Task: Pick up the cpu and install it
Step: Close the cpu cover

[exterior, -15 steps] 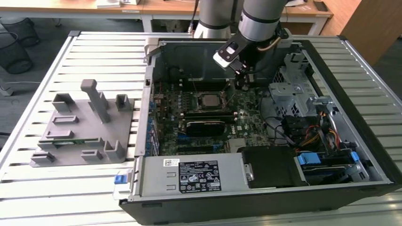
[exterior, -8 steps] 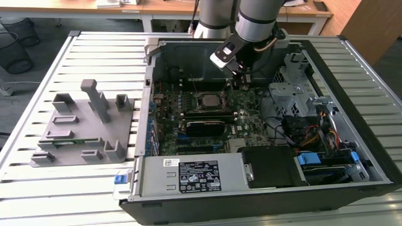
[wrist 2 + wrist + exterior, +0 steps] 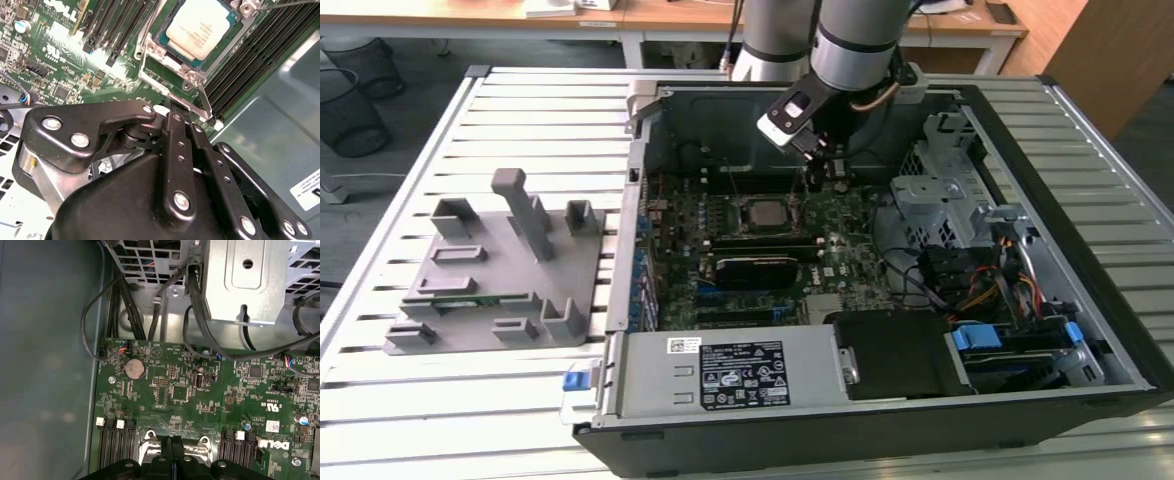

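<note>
Motherboard (image 3: 65,60) — in the second wrist view, cpu (image 3: 200,25) in socket (image 3: 192,76), fingers (image 3: 175,145) closed.

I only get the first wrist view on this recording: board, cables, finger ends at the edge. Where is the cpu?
Observer: In the second wrist view the cpu lies flat in the socket, silvery plate up, apart from the gripper.
Operator: Is the gripper carrying anything?
Observer: No. In that view it is shut with nothing in its grip, close to the socket's metal lever. I can't tell whether it touches the lever.
Operator: What's outside the case?
Observer: The exterior view shows a grey fixture on the slatted table, to the exterior view's left of the open case.
</note>
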Controlling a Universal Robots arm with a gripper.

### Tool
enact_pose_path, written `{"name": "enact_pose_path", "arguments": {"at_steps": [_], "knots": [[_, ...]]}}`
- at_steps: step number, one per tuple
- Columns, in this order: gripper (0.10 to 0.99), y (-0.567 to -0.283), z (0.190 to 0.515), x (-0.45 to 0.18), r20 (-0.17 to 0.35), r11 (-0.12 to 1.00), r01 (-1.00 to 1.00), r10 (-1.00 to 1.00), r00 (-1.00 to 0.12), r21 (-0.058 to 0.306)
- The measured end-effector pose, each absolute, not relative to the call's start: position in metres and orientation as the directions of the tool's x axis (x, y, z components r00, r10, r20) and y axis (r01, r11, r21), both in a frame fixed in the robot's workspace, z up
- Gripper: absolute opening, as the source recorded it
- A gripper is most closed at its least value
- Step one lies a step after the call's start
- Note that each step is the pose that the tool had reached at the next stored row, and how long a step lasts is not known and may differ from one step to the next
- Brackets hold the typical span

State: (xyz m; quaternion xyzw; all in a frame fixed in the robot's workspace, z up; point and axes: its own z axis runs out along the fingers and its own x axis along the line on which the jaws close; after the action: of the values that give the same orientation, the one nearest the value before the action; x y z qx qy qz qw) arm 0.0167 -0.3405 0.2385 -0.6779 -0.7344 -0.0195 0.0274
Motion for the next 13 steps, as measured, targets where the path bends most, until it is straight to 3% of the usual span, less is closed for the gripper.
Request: {"name": "enact_pose_path", "arguments": {"at_steps": [13], "knots": [[0.106, -0.3404, 0.2351, 0.0058, 0.066, 0.08, 0.997, 0.995, -0.079, -0.009]]}}
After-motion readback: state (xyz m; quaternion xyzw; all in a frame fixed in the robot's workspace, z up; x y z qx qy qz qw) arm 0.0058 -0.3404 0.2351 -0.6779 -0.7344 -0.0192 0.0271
